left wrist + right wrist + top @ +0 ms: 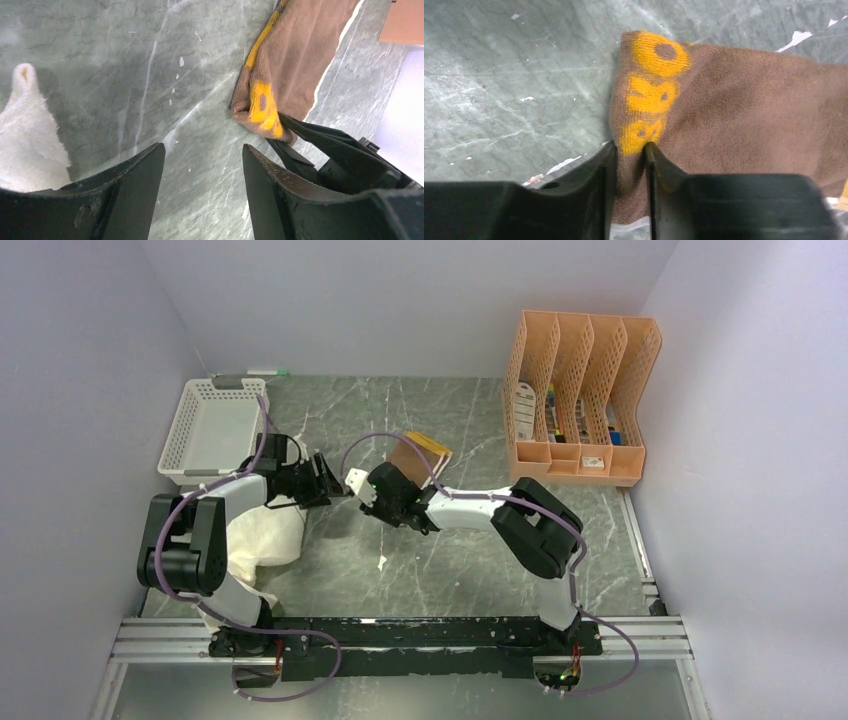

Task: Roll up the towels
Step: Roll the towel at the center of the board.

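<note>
The mustard-yellow and brown towel (425, 452) lies flat on the marble table behind both grippers. My right gripper (630, 145) is shut on its near folded edge, with the yellow-patterned cloth (649, 100) pinched between the two fingers. In the left wrist view the same towel (295, 55) reaches to the upper right, and the right gripper's fingers (320, 137) grip its corner. My left gripper (202, 147) stands open over bare table just left of that corner, holding nothing. The cream-white towel (262, 535) lies bunched by the left arm, and its edge (27, 135) shows at the far left.
A white plastic basket (210, 425) stands at the back left, with a marker (255, 373) behind it. An orange file organizer (580, 395) with small items stands at the back right. Pale walls enclose the table on three sides.
</note>
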Action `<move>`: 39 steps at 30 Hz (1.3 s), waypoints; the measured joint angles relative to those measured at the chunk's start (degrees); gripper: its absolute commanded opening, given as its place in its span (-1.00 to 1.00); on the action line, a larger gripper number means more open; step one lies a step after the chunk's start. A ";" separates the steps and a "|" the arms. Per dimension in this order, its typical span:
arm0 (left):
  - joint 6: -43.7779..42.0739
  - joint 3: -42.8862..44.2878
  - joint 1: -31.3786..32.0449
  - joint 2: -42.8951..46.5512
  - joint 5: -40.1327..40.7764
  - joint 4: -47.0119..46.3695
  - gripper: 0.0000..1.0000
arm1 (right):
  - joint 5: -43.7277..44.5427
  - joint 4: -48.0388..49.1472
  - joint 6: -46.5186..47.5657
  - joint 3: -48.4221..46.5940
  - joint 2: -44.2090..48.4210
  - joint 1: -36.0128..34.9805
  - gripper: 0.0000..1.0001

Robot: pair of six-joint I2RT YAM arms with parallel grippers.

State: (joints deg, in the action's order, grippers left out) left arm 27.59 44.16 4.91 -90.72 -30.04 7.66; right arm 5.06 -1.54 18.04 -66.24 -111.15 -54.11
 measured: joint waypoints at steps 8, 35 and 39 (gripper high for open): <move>-1.70 0.26 -1.36 1.51 -0.46 2.14 0.37 | -6.12 -3.02 -4.76 -2.54 -1.16 2.73 -1.00; 3.30 0.42 11.10 1.05 -1.44 -6.78 0.32 | -69.40 12.41 -56.15 -7.19 -16.22 25.94 -1.00; 3.32 3.93 11.26 -4.09 0.31 -7.30 0.29 | -70.64 13.49 -59.25 -7.72 -18.08 27.61 -1.00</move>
State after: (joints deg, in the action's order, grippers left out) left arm 30.92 48.10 16.16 -94.80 -29.74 0.36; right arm -65.58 11.94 -41.21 -73.95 -129.23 -26.50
